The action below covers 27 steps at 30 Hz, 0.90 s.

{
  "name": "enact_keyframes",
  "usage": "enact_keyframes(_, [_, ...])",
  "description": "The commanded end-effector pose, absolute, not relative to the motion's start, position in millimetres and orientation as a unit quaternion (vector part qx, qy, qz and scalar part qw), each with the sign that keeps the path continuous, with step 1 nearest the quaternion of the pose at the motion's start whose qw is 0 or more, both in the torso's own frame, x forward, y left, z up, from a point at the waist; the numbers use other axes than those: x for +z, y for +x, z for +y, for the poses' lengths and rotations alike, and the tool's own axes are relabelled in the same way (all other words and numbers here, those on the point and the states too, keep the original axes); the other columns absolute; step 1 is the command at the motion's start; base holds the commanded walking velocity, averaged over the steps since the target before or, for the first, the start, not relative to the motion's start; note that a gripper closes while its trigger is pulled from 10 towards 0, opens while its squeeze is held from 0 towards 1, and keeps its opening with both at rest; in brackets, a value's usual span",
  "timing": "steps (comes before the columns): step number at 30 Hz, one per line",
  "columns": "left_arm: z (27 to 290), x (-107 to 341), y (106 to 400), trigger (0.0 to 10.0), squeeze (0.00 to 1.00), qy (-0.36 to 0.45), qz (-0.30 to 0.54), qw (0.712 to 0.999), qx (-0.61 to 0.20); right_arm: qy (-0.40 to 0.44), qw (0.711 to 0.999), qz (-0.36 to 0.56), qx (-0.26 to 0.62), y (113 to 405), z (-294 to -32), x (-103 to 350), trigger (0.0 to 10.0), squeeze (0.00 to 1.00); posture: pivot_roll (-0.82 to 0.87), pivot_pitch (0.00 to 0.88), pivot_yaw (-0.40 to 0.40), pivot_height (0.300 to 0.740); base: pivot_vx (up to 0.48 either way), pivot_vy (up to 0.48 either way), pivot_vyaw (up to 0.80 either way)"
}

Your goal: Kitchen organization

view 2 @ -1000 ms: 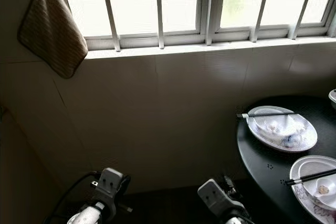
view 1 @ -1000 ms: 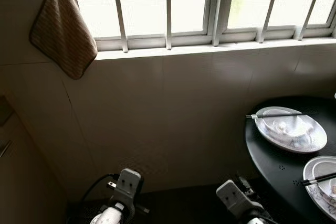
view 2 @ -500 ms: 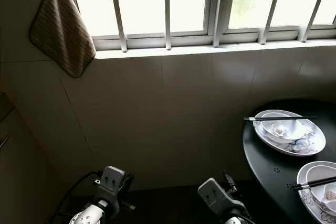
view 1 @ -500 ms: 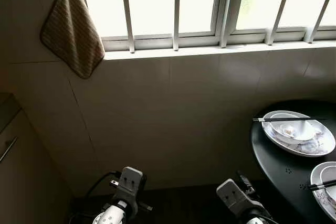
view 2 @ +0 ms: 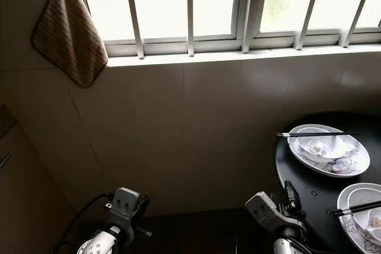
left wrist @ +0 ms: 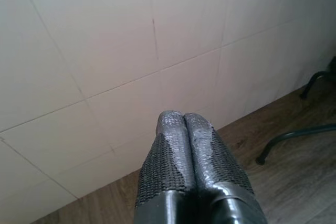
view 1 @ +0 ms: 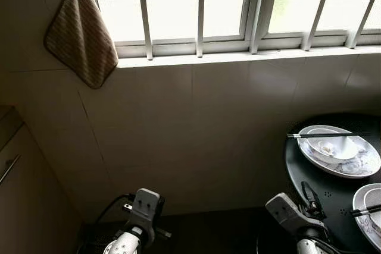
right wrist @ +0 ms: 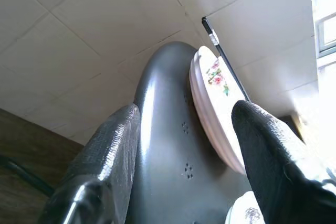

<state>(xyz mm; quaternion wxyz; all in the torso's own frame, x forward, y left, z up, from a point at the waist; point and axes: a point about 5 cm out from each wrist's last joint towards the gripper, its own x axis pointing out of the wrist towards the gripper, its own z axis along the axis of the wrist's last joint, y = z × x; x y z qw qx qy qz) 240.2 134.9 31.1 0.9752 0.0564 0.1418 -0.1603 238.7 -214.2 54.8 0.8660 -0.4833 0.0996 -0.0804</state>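
A round black table stands at the right. On it a flowered plate holds a white bowl, with dark chopsticks laid across. A second plate with chopsticks lies nearer, cut by the frame's edge. My right gripper is open and empty, low at the table's near edge, looking along the tabletop at the plate's rim. My left gripper is shut and empty, pointing at the tiled wall near the floor.
A brown striped cloth hangs at the barred window. The white tiled wall lies straight ahead. A cabinet with a handle is at the left. Dark metal legs stand on the wooden floor.
My right arm has swung to the right and up, towards the table's edge. The left arm hangs as before. The camera turned slightly left a second ago.
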Motion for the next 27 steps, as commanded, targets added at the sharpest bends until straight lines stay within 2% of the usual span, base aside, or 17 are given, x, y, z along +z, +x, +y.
enact_keyframes(1, [135,31,240,10.0,0.00,0.052,0.145,0.975,-0.160,-0.470,0.874,0.098,-0.072,240,-210,55,10.0,0.00,-0.02,0.000,-0.012,0.740,0.000,0.000,-0.55])
enact_keyframes(5, [136,31,240,10.0,0.00,0.046,0.145,0.976,-0.156,-0.459,0.882,0.091,-0.057,239,-205,55,10.0,0.00,-0.02,0.000,-0.013,0.740,0.000,0.000,-0.74])
enact_keyframes(8, [137,31,240,10.0,0.00,0.040,0.147,0.976,-0.152,-0.459,0.887,0.053,-0.008,240,-189,57,10.0,0.00,-0.03,0.000,-0.010,0.740,0.000,0.000,-0.80])
enact_keyframes(9, [137,31,241,10.0,0.00,0.040,0.149,0.976,-0.152,-0.440,0.895,0.037,0.059,239,-169,54,10.0,0.00,-0.03,0.000,-0.009,0.740,0.000,0.000,0.00])
enact_keyframes(10, [137,30,241,10.0,0.00,0.040,0.149,0.976,-0.154,-0.430,0.898,0.035,0.087,237,-161,52,10.0,0.00,-0.03,0.000,-0.008,0.740,0.000,0.000,0.00])
enact_keyframes(17, [138,30,241,10.0,0.00,0.040,0.151,0.976,-0.154,-0.420,0.902,0.036,0.092,237,-162,51,10.0,0.00,-0.03,0.000,-0.006,0.740,0.000,0.000,-0.69])
enact_keyframes(24, [138,30,242,10.0,0.00,0.040,0.151,0.976,-0.154,-0.430,0.896,0.036,0.104,237,-162,48,10.0,0.00,-0.03,0.000,-0.007,0.740,0.000,0.000,0.00])
enact_keyframes(27, [138,30,243,10.0,0.00,0.039,0.151,0.976,-0.154,-0.465,0.880,0.035,0.091,238,-165,47,10.0,0.00,-0.03,0.000,-0.009,0.740,0.000,0.000,0.00])
